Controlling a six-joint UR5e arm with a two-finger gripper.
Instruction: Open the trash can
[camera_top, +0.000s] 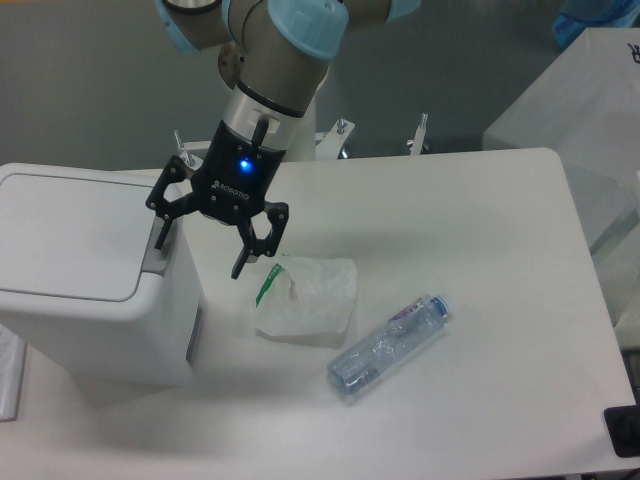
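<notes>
The white boxy trash can (90, 290) stands at the table's left edge with its flat lid (70, 232) down. Its grey push tab (157, 248) lies along the lid's right side. My gripper (200, 258) hangs open just right of the can, pointing down. One finger (160, 232) is over the grey tab, touching or just above it; the other finger (243, 259) hangs clear of the can above the table. Nothing is held between the fingers.
A small white plastic bag (307, 297) with green print lies on the table right of the can. A clear plastic bottle (389, 343) lies on its side further right. A white box (575, 100) stands past the table's right edge.
</notes>
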